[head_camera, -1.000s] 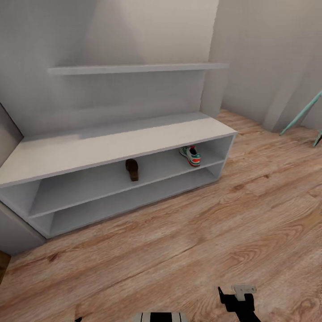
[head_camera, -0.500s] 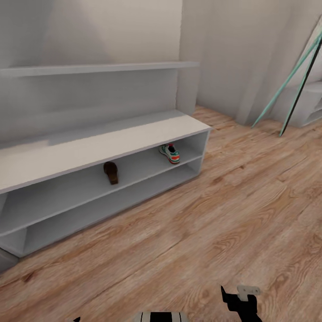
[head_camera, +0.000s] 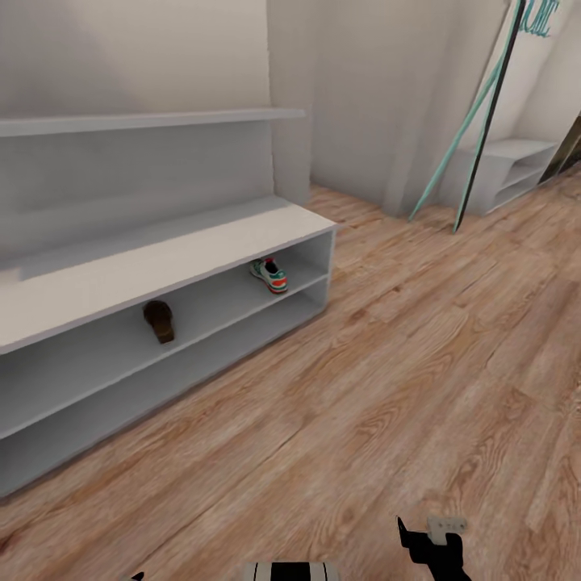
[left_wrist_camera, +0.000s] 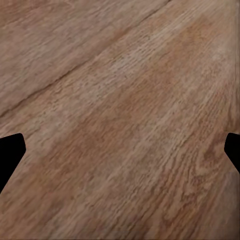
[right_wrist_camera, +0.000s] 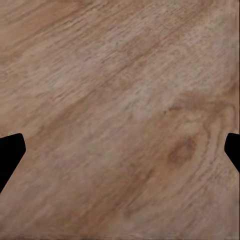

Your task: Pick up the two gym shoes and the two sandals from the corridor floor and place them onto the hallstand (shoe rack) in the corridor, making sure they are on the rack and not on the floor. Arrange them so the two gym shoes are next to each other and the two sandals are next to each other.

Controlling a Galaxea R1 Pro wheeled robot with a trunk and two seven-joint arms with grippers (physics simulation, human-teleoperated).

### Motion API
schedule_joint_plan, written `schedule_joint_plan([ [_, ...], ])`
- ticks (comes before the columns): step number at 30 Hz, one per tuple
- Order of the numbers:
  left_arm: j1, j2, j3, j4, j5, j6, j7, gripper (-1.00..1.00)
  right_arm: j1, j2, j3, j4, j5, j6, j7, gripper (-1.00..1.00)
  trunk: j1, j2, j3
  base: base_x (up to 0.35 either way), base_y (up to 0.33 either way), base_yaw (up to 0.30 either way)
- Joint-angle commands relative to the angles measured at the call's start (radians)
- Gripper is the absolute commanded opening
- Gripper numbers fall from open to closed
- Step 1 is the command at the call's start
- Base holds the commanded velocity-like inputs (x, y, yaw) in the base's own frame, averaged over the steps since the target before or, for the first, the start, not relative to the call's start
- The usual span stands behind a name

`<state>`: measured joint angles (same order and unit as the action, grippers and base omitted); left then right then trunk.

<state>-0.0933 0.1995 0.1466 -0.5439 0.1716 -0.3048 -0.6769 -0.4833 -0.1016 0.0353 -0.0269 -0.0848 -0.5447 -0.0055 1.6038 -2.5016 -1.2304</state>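
Observation:
The pale grey hallstand [head_camera: 161,258] runs along the wall at the left of the head view. On its upper open tier lie one dark brown sandal [head_camera: 159,320] and, further right, one cream gym shoe [head_camera: 269,275] with green stripes and red accents. The other shoe and the other sandal are out of view. The corridor floor [head_camera: 387,379] spreads out in front. My right gripper [head_camera: 432,542] hangs low at the picture's bottom edge. In the wrist views the left gripper [left_wrist_camera: 120,155] and right gripper [right_wrist_camera: 120,155] are both open over bare planks, holding nothing.
A smaller white shelf bench [head_camera: 507,165] stands at the far right against the wall. Teal and black poles [head_camera: 476,113] lean beside it. A wall corner [head_camera: 290,121] juts out behind the hallstand's right end.
The view has swung to the right, so the hallstand sits further left in the picture and the small white bench has come into sight. The shoe and sandal have not moved on the shelf.

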Motion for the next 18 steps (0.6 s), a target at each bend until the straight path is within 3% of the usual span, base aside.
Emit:
schedule_joint_plan([
  [1,0.0,0.0,0.002,0.001,0.006,0.001,-0.007,1.0,0.0,0.0,0.005,0.001,-0.009,-0.003,0.001,1.0,0.0,0.0,-0.001,0.0,0.0,-0.3],
  [18,0.0,0.0,0.002,0.001,0.005,0.001,-0.007,1.0,0.003,0.0,0.005,0.001,-0.009,-0.003,0.0,1.0,0.0,0.0,-0.008,0.0,0.0,-0.3],
])
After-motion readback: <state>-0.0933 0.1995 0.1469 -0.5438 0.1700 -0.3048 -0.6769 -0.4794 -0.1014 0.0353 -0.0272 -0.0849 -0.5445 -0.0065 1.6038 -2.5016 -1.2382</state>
